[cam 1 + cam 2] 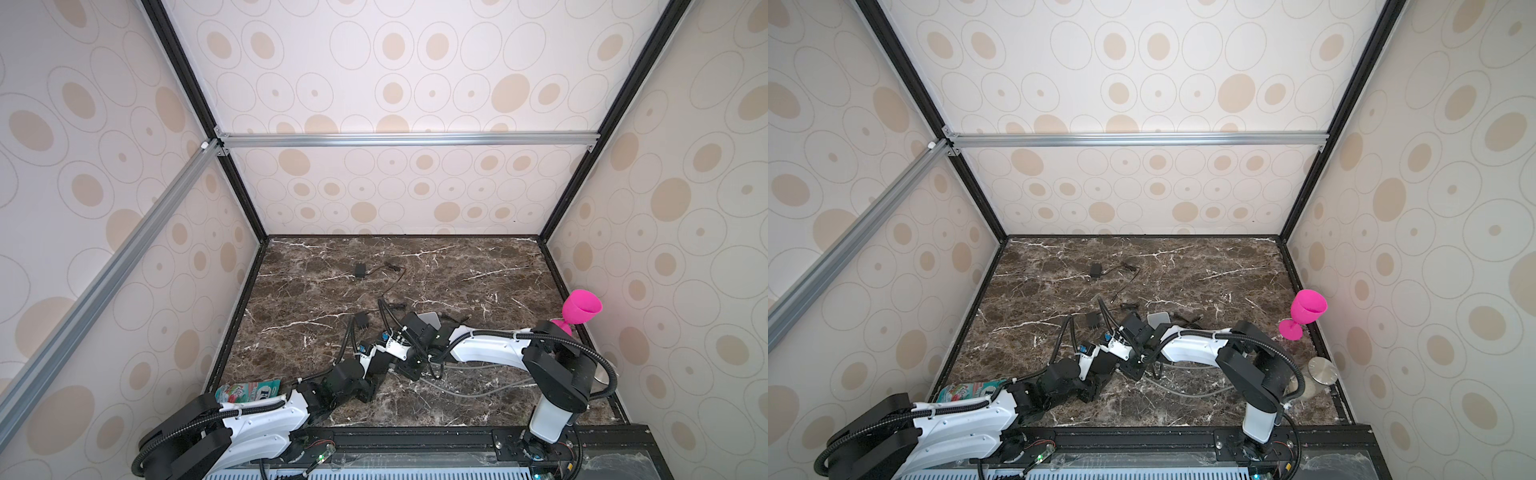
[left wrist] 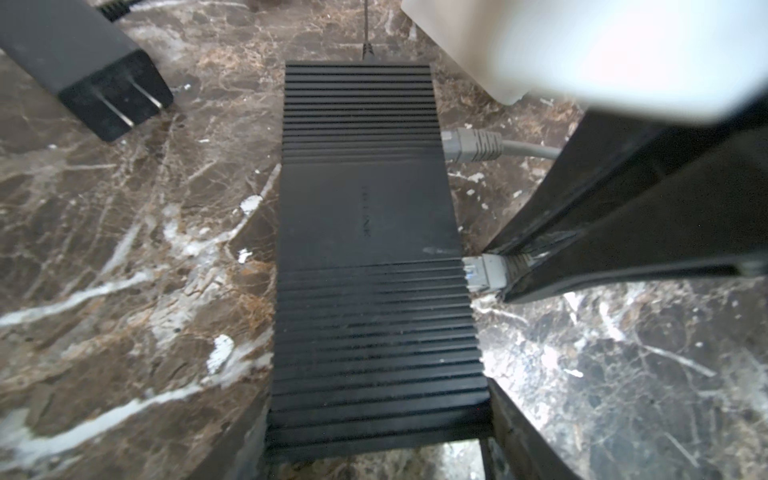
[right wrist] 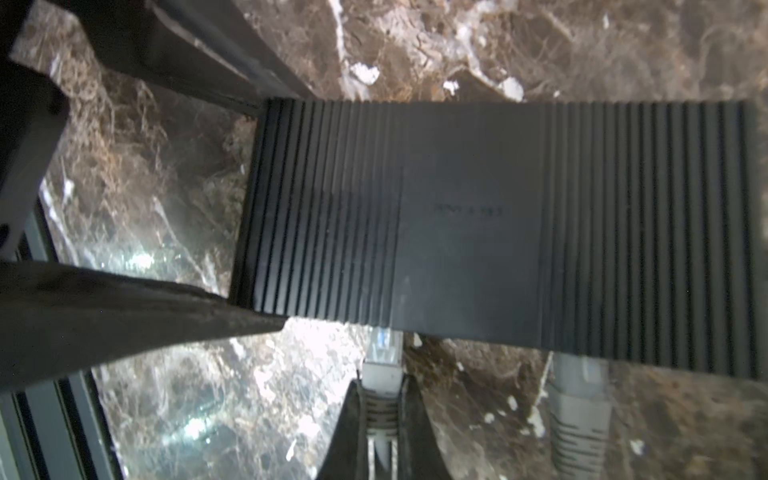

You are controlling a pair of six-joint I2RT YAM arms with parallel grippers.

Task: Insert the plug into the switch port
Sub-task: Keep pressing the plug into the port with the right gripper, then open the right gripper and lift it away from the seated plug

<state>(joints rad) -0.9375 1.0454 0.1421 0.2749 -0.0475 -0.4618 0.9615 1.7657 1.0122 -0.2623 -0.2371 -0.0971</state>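
In both top views the two arms meet low over the middle of the marble table (image 1: 457,266); their black wrists and hoses cover the switch and the plug, so neither can be made out there, nor how either gripper stands. A black power adapter (image 1: 360,321) lies just beyond the arms; a pale box (image 1: 430,319) is half hidden behind the right wrist; grey cables (image 1: 478,390) trail out from under the right arm; a pink goblet (image 1: 582,307) stands at the right edge; a printed packet (image 1: 249,390) is partly covered by the left arm.

In the left wrist view the switch (image 2: 365,216) lies flat on the table; the left gripper (image 2: 378,399) straddles its near end, fingers (image 2: 523,440) pressed against both long sides and cut off by the picture's edge. The right gripper (image 2: 496,274) pinches the grey plug (image 2: 480,270), whose clear tip touches the switch's side wall; the port is hidden below the top edge, so how far in the plug sits cannot be told. A second plug (image 2: 469,145) meets the same side farther along.

In the right wrist view the plug (image 3: 382,357) sits clamped between the right gripper (image 3: 382,380) fingers; its tip vanishes at the switch's (image 3: 469,216) edge; the second plug (image 3: 577,399) is blurred.
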